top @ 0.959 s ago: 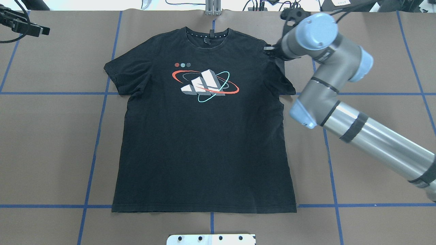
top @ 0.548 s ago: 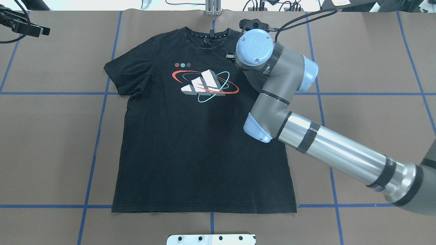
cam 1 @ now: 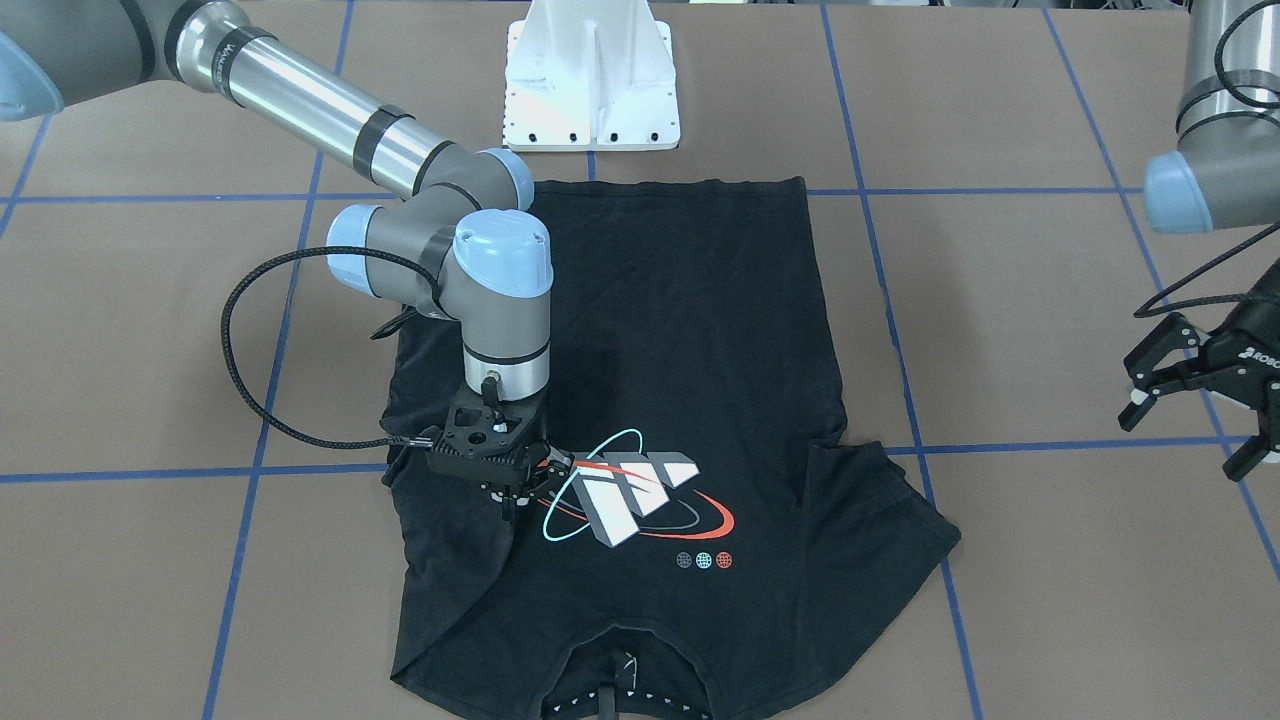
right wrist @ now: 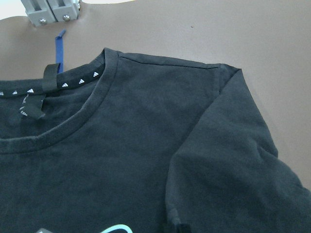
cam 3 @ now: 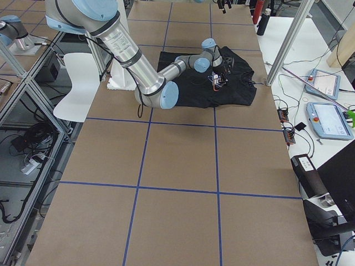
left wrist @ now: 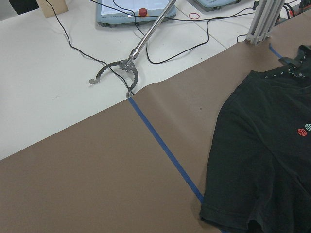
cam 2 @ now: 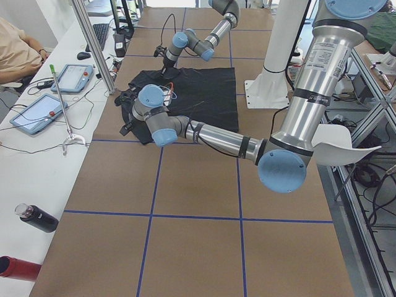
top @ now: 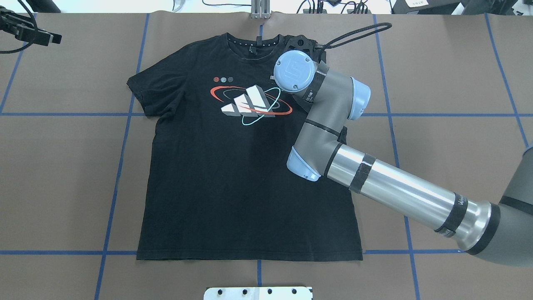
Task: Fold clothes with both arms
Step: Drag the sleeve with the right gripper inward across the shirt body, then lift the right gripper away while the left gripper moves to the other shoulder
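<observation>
Black T-shirt (top: pixel 233 187) lies face up on the brown bench (top: pixel 62 166), hem twd the robot, collar (top: pixel 254 46) at the far edge, orbit graphic (top: pixel 250 104) showing on the chest. Right arm (top: pixel 395 191) reaches diag. across the shirt's right side. Right claw (cam 1: pixel 515 488) points down just beside the graphic's teal ring, jaws together & pinched on the shirt's right sleeve (right wrist: pixel 228 160). That sleeve is drawn in over the chest; in the right wrist view its fold runs from the shoulder seam down to the claw tip. Other sleeve (top: pixel 143 93) lies on the bench, spread out, a bit creased. Left claw (cam 1: pixel 1185 425) hangs well apart from the shirt, over bare bench nr the far left corner, jaws apart. Left wrist view looks across the spread sleeve & a blue tape line (left wrist: pixel 165 145) just beside it. White pedestal (cam 1: pixel 592 75) stands at the hem side, near the hem but not touching it.
</observation>
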`<action>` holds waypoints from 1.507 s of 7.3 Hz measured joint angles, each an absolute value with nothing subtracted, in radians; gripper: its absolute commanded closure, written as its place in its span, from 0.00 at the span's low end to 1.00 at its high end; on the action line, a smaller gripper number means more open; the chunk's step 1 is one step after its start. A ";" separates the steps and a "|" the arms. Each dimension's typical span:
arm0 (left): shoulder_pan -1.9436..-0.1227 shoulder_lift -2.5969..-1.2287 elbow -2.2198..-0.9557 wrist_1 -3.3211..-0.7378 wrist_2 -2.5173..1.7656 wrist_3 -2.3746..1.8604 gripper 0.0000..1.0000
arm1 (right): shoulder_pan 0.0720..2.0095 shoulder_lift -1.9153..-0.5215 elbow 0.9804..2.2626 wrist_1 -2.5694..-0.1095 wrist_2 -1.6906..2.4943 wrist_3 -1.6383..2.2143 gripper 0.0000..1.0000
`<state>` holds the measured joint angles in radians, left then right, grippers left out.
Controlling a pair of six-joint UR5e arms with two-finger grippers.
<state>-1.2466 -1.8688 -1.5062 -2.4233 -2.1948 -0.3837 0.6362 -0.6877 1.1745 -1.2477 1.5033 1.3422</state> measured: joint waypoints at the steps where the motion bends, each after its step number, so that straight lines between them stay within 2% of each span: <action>1: -1.241 -1.870 -1.497 -2.423 -2.194 -0.386 0.00 | 0.645 -0.683 1.176 -1.250 1.518 1.326 0.00; 3: -1.222 -1.904 -1.446 -2.421 -2.187 -0.473 0.00 | 0.709 -0.682 1.212 -1.287 1.642 1.243 0.00; 4: -1.189 -1.928 -1.419 -2.422 -2.144 -0.561 0.00 | 0.754 -0.699 1.263 -1.336 1.705 1.172 0.00; 6: -1.077 -1.957 -1.380 -2.424 -1.979 -0.758 0.01 | 0.846 -0.816 1.422 -1.392 1.821 1.028 0.00; 8: -0.976 -1.987 -1.298 -2.472 -1.837 -0.896 0.10 | 0.947 -0.961 1.553 -1.397 1.931 0.873 0.00; 9: -0.935 -2.004 -1.223 -2.550 -1.775 -0.946 0.17 | 0.990 -1.023 1.592 -1.393 1.974 0.795 0.00; 10: -0.905 -2.028 -1.147 -2.623 -1.723 -0.984 0.30 | 1.018 -1.066 1.617 -1.390 2.000 0.741 0.00; 11: -0.884 -2.048 -1.101 -2.659 -1.691 -1.002 0.36 | 1.033 -1.087 1.628 -1.389 2.013 0.717 0.00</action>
